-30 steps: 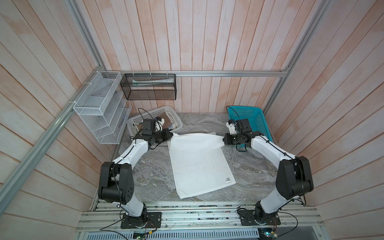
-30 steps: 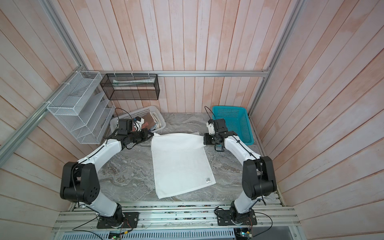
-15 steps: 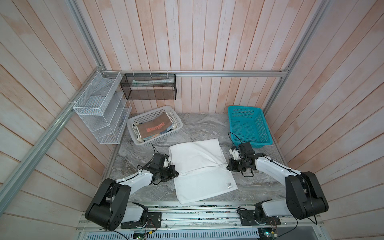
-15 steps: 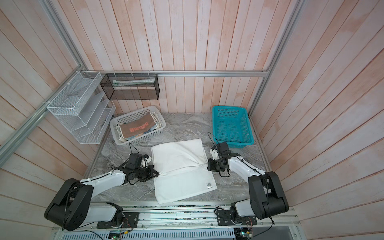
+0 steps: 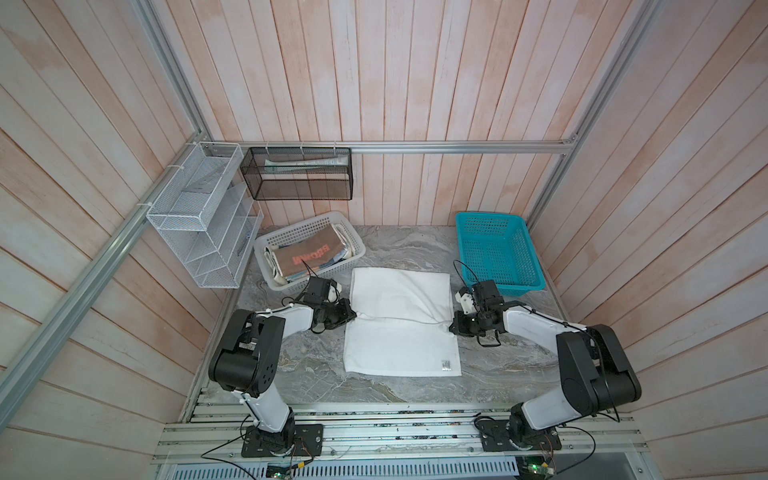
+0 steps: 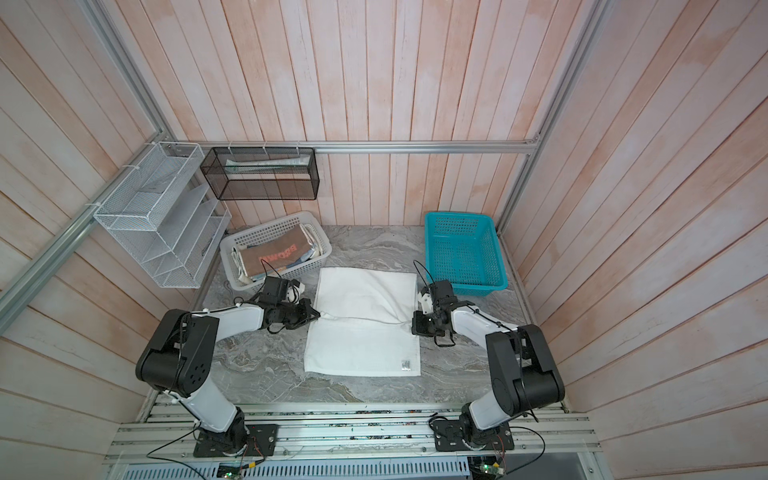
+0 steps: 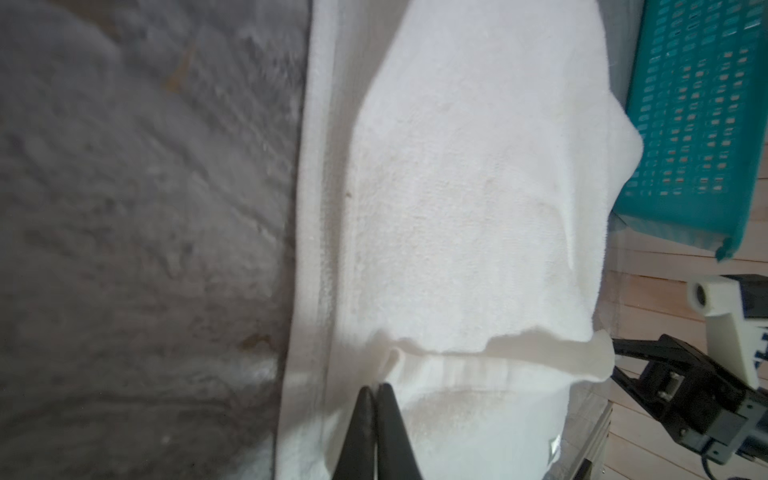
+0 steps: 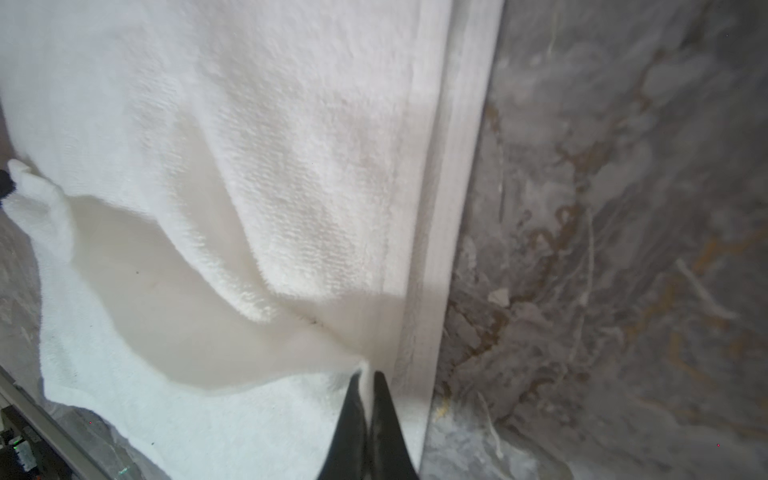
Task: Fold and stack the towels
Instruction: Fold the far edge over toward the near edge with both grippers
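Beyond my left claw [image 5: 353, 316], itself clamped on white cloth: salmon-brown folded towel [image 5: 309, 257] in a white perforated plastic basket [image 5: 299, 226], orange lettering apparently "BROWN", inverted. Between claws lay the large plain white terry towel [image 5: 401, 345]: soft, light, floppy; I judged its corners the best hold. My right claw [image 5: 452, 328] pinched it too; nearby label [image 5: 446, 364] unreadable.

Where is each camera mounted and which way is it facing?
Top views: overhead, facing down at the table; both arms, left gripper and right gripper shut on white towel.
Left wrist: on left arm, facing across white towel toward teal basket; own fingertips, right gripper.
Right wrist: on right arm, facing across white towel; own fingertips.
All share the white towel.
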